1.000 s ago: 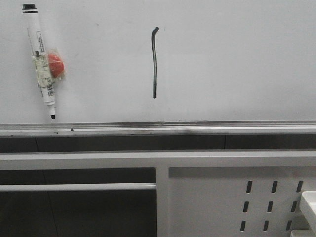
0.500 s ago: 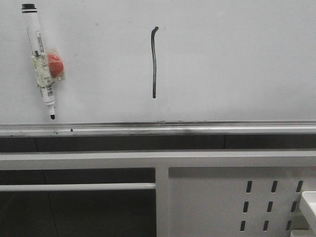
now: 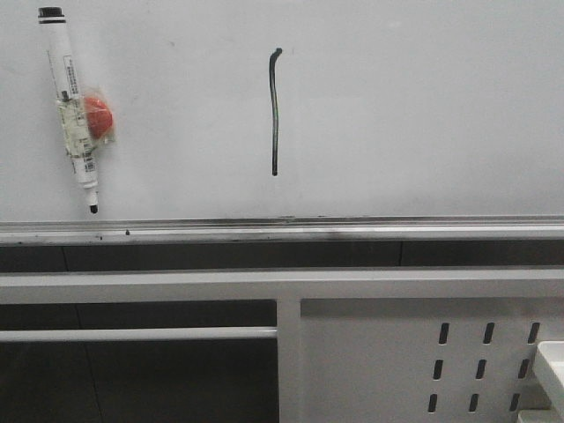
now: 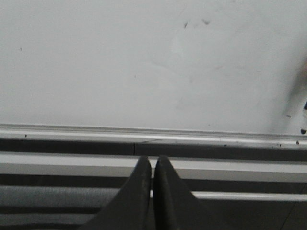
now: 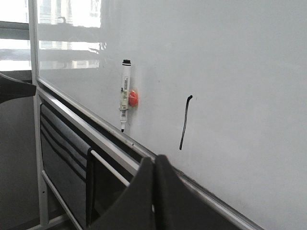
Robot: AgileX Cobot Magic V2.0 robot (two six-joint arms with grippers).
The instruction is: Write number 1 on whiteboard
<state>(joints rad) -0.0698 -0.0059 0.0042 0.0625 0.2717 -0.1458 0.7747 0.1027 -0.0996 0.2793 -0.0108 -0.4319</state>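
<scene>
The whiteboard point(image 3: 423, 115) fills the upper part of the front view, with a silver rail along its lower edge. On it stands the number 1 point(image 3: 276, 110), a thin dark stroke with a small hook at the top, also in the right wrist view point(image 5: 185, 122). A white marker point(image 3: 72, 110) with a black cap hangs on the board at the left by a red magnet point(image 3: 100, 116). Neither gripper shows in the front view. My left gripper point(image 4: 152, 160) is shut and empty, facing the rail. My right gripper point(image 5: 154, 160) is shut and empty, back from the board.
Below the rail point(image 3: 282, 231) runs a white frame bar, with a white perforated metal panel point(image 3: 441, 361) at the lower right and a thin white crossbar point(image 3: 132, 334) at the lower left. A white object edge point(image 3: 551, 366) shows at the far right.
</scene>
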